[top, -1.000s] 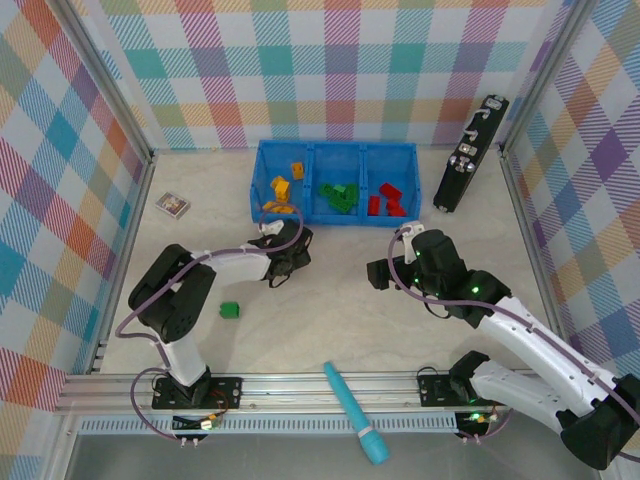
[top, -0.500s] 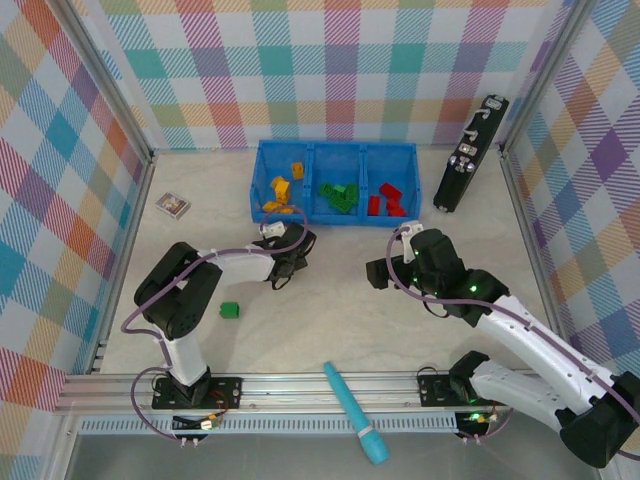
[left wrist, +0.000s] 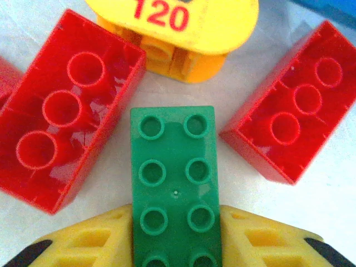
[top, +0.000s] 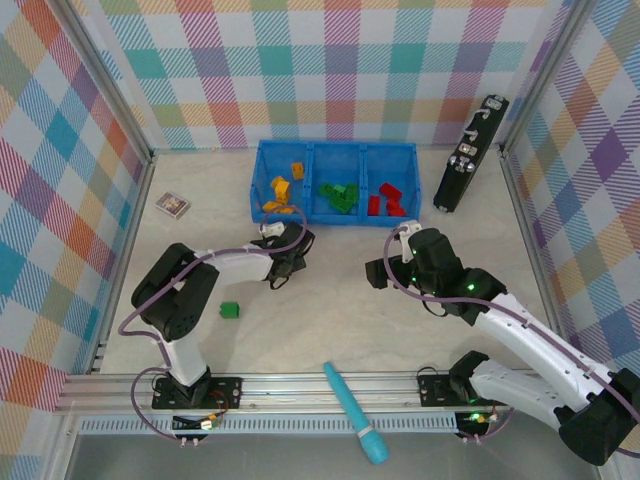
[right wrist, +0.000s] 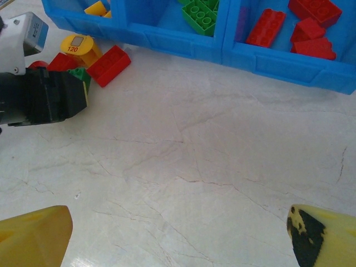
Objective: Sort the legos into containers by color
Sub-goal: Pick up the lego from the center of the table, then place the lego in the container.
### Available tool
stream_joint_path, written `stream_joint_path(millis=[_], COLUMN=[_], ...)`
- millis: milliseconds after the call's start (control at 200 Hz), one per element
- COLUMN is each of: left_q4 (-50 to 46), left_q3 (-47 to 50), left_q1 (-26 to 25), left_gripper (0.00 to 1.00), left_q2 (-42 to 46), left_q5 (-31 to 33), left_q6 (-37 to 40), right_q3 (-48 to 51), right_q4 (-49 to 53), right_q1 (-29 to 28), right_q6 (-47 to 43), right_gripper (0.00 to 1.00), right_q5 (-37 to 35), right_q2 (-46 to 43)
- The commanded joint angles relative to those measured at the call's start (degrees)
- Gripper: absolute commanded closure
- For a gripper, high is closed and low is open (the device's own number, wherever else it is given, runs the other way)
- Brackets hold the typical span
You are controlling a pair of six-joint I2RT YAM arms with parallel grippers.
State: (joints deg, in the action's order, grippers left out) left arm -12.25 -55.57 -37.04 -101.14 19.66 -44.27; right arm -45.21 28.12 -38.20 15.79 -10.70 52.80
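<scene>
Now, L tool (left wrist: 176,246) clamped on green lego (left wrist: 174,167), R tool (right wrist: 178,236) wide open, empty, nr blue tray (right wrist: 278,64).

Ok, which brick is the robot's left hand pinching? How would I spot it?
Find the big blue tray, then look at the table just in front of its left end. The left hand is closed on a green brick there. Red bricks and a yellow piece marked 120 lie around it, so it's the only green one there.
</scene>
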Motion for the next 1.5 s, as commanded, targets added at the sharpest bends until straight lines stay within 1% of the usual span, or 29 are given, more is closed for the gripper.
stream_joint_path(millis=[0,150,255,405,495,525,640,755,905,985,1055,1115,1185,1250,1355,1495], left_q4=[-5.0,-9.3,-9.7,-6.0,-4.1,-1.6,1.1,1.7,1.3,1.4,1.0,1.0,1.6,2.8,3.4,-0.2], left_q3=[-3.7,-10.8,-15.8,-21.3,-25.6,-27.3,-34.3,-43.1,-50.4,-51.5,-51.8,-51.4,-50.1,-48.5,-46.4,-43.1], left_q1=[-0.2,-1.1,-1.4,-1.5,-1.4,-1.3,-0.7,0.1,1.6,1.9,1.9,2.0,2.0,2.1,2.3,2.4], left_gripper=[0.63,0.64,0.65,0.65,0.65,0.65,0.65,0.65,0.65,0.61,0.53,0.45,0.38,0.37,0.37,0.37], left_q2=[5.2,8.3,8.4,6.4,2.3,0.6,-7.5,-16.3,-24.6,-26.5,-27.4,-27.4,-26.0,-23.7,-17.6,-5.7], left_q5=[-3.6,-4.6,-5.6,-6.5,-6.4,-6.4,-8.6,-9.3,-11.3,-11.9,-12.6,-13.0,-13.2,-13.8,-14.7,-14.1], left_q6=[3.7,7.6,9.7,11.5,13.1,13.5,13.9,13.9,12.2,11.3,10.5,10.2,10.3,10.9,13.6,19.1], right_q3=[1.1,1.3,1.6,1.7,1.6,1.5,1.3,1.1,1.3,1.4,1.6,1.6,1.5,1.2,1.0,0.7], right_q4=[-1.3,-0.9,-0.7,-0.3,-0.1,0.0,0.5,1.1,1.8,2.1,2.1,1.8,1.7,1.8,1.7,0.3], right_q1=[0.2,0.3,0.2,0.2,0.2,0.3,0.2,0.2,0.2,0.2,0.2,0.2,0.2,0.3,0.2,0.2], right_q6=[-0.5,-0.1,0.1,0.3,0.2,0.2,0.0,0.0,0.1,0.2,0.2,0.2,0.2,0.3,0.7,1.6], right_gripper=[0.01,0.01,0.01,0.01,0.01,0.01,0.01,0.01,0.01,0.01,0.01,0.01,0.01,0.01,0.01,0.01], right_q5=[-1.1,-1.2,-1.6,-1.9,-2.0,-2.0,-2.2,-2.3,-2.3,-2.4,-2.5,-2.4,-2.1,-1.6,-0.5,2.2], right_q2=[-0.7,-0.9,-1.2,-1.4,-1.2,-1.2,-1.2,-1.6,-2.1,-2.2,-2.3,-2.2,-1.9,-1.6,-1.6,-0.6])
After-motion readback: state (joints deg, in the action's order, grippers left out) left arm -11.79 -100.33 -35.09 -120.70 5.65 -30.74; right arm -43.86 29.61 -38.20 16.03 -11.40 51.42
